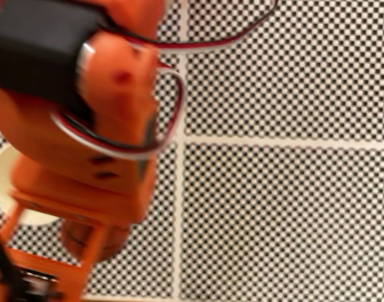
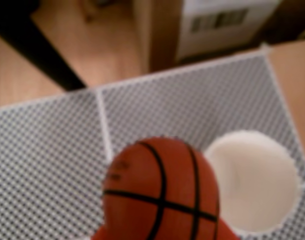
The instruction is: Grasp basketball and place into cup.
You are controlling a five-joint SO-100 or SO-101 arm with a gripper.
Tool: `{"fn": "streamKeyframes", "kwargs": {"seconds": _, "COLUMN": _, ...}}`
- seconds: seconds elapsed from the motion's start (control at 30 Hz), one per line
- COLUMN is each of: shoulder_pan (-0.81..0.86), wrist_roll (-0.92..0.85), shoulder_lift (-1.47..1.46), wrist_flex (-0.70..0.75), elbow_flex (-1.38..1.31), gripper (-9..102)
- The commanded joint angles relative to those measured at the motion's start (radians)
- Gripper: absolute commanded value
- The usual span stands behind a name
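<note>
In the wrist view the basketball (image 2: pixel 160 192), orange-red with black seams, fills the lower middle. Orange finger parts (image 2: pixel 98 235) show at its bottom edges, so my gripper (image 2: pixel 160 236) looks shut on it. The ball appears raised above the mat. The cream-white cup (image 2: pixel 255 182) stands open-mouthed just to its right, and the ball overlaps the cup's left rim. In the fixed view my blurred orange arm (image 1: pixel 85 126) covers the left side. Only a cream sliver of the cup (image 1: pixel 4 179) shows at the left edge. A dark round part of the ball (image 1: pixel 94 242) peeks out below the arm.
A black-and-white checkered mat (image 1: pixel 286 207) with white dividing lines (image 1: pixel 179 220) covers the table. Its right half in the fixed view lies open. Beyond the mat's far edge the wrist view shows wood (image 2: pixel 92 45), a black bar (image 2: pixel 42 50) and a white box (image 2: pixel 222 20).
</note>
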Motion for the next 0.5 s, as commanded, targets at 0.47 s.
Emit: {"fn": "streamKeyframes", "kwargs": {"seconds": 0.47, "shoulder_pan": 0.242, "wrist_roll": -0.107, "shoulder_lift": -0.014, "wrist_flex": -0.006, "elbow_flex": -0.138, "gripper": 0}}
